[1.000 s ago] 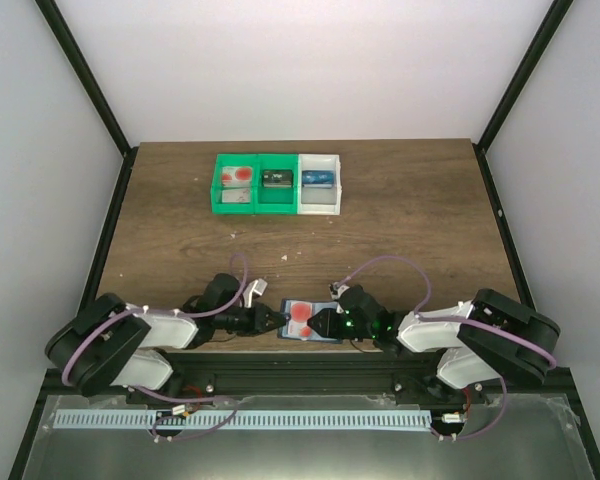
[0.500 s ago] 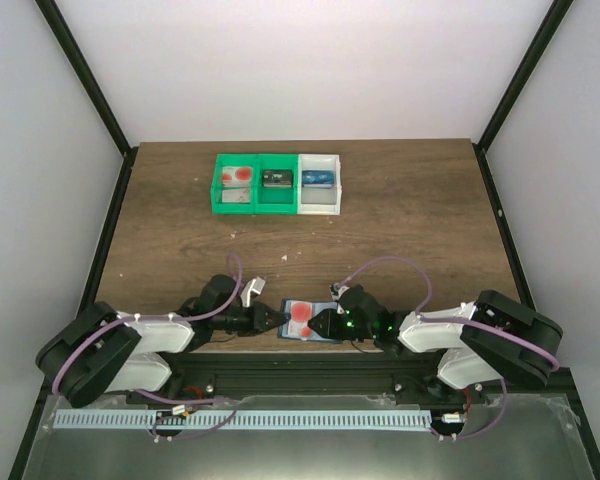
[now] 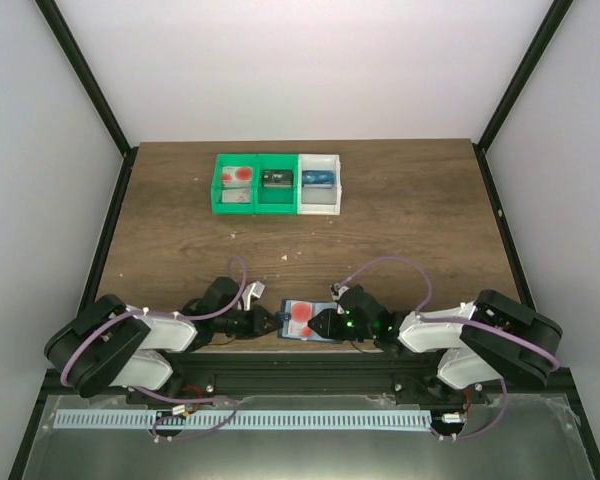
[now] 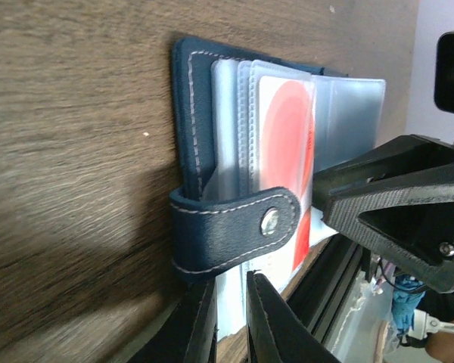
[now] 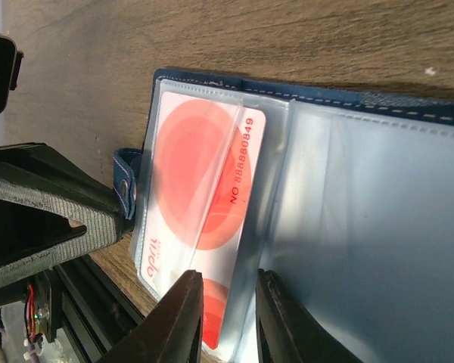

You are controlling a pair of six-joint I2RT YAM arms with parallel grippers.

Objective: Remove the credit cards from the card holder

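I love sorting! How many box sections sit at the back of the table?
3: left green section holds red-marked cards, middle green section a black thing, right white section a blue thing. None looks hidden.

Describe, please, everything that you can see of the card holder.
The card holder is a dark blue, leather-like wallet with pale stitching, lying open at the near edge of the wooden table. A strap tab with a metal snap folds over its edge. Clear plastic sleeves hold a white card with a red circle. The left gripper sits at the left edge and the right gripper over the middle.
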